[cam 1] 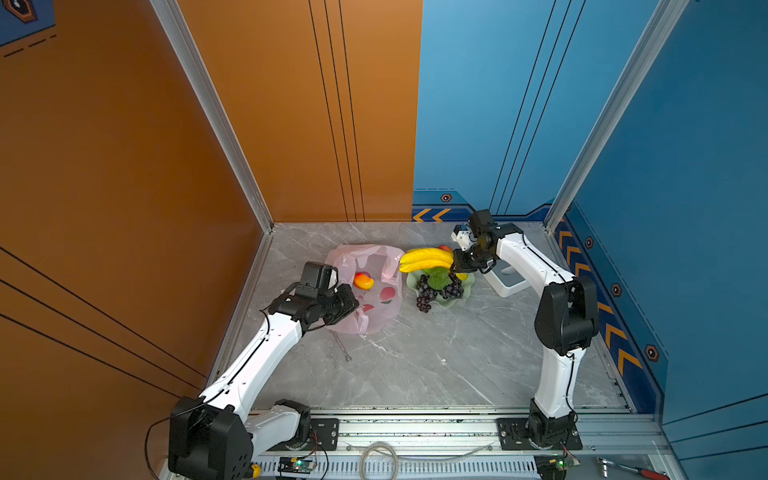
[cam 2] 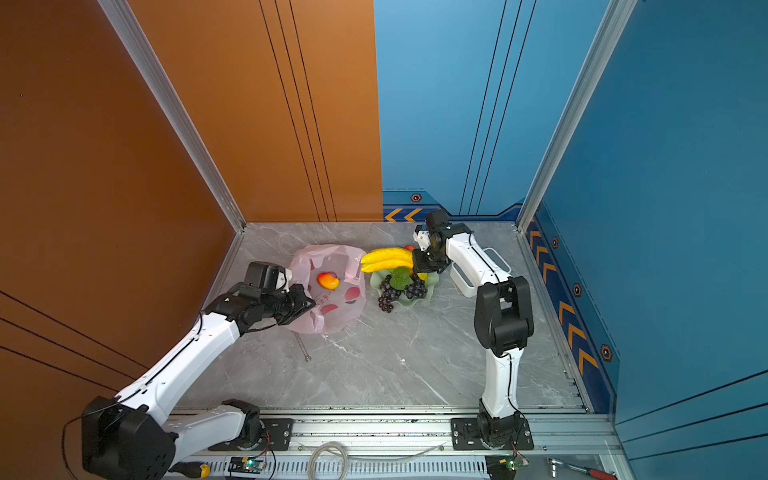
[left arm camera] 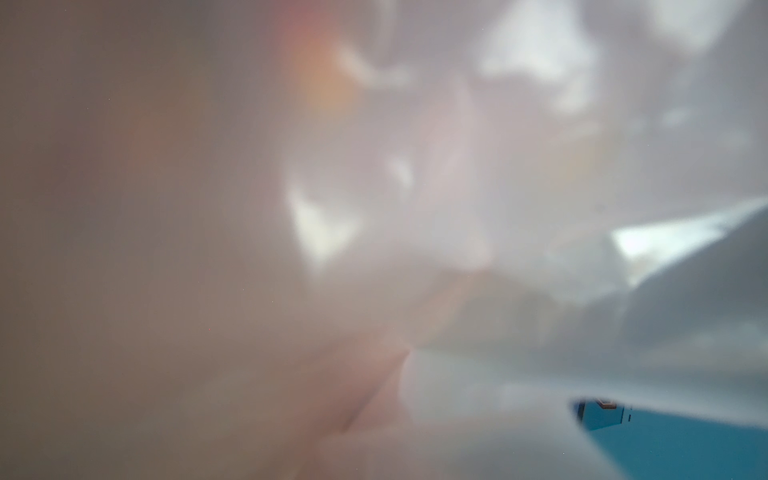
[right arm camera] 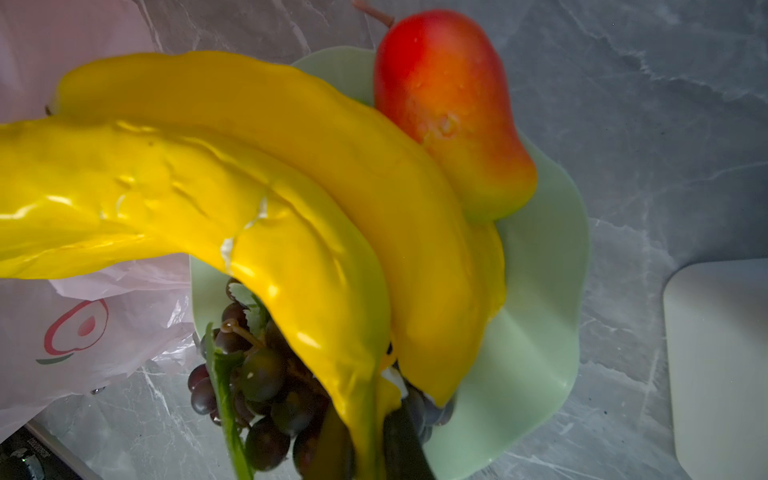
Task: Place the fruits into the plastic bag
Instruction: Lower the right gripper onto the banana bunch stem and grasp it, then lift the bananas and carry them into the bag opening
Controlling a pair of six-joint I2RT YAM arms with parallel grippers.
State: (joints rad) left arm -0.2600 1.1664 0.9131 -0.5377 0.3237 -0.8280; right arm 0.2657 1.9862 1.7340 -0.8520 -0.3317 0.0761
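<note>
The pale-pink plastic bag (cam 1: 384, 266) (cam 2: 353, 259) lies at the back left with a red-orange mango (cam 1: 363, 281) (cam 2: 328, 281) in its open mouth. My left gripper (cam 1: 353, 306) (cam 2: 309, 305) is shut at the bag's near edge, and plastic (left arm camera: 374, 208) fills the left wrist view and hides the jaws. The yellow banana bunch (cam 1: 426, 258) (cam 2: 386, 258) (right arm camera: 249, 187) hangs above the green dish (cam 1: 455, 302) (right arm camera: 540, 311), and my right gripper (cam 1: 457, 261) (cam 2: 417, 262) (right arm camera: 374, 440) is shut on its stem end. Purple grapes (cam 1: 440, 291) (right arm camera: 257, 386), another mango (right arm camera: 449, 108) and a small yellow piece (cam 1: 461, 275) stay on the dish.
A white-and-grey box (cam 1: 509, 282) (cam 2: 465, 282) (right arm camera: 719, 365) stands right of the dish, under the right forearm. A thin metal tool (cam 1: 343, 347) (cam 2: 303, 347) lies on the marble in front of the bag. Walls close in the back and both sides.
</note>
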